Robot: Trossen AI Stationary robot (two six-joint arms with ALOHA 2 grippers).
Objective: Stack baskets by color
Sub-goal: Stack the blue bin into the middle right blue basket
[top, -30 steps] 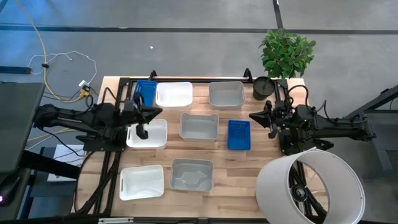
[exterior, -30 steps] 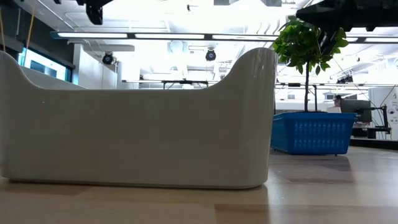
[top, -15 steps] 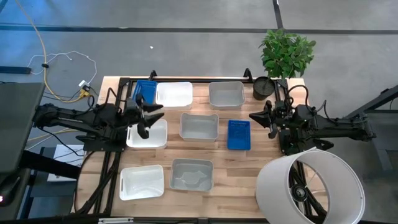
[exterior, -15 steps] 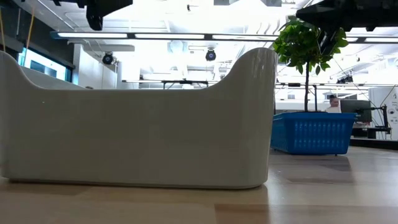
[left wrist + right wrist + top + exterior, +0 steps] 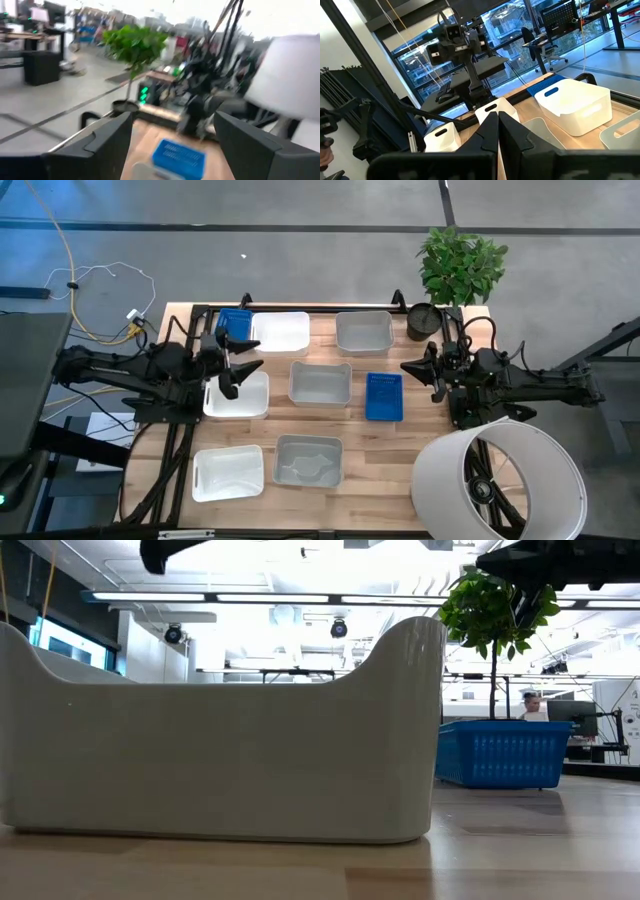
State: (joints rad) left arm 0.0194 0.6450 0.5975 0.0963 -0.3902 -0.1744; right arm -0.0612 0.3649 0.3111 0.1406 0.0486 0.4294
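Above the wooden surface, the left gripper hangs released over a white plastic basket, seemingly ready to grasp; the right gripper waits clenched beside a blue basket.

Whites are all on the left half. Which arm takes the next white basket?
Left, probably. The left gripper hangs open right over the middle white basket, with the other whites close by. The right gripper is shut, past the blue basket.
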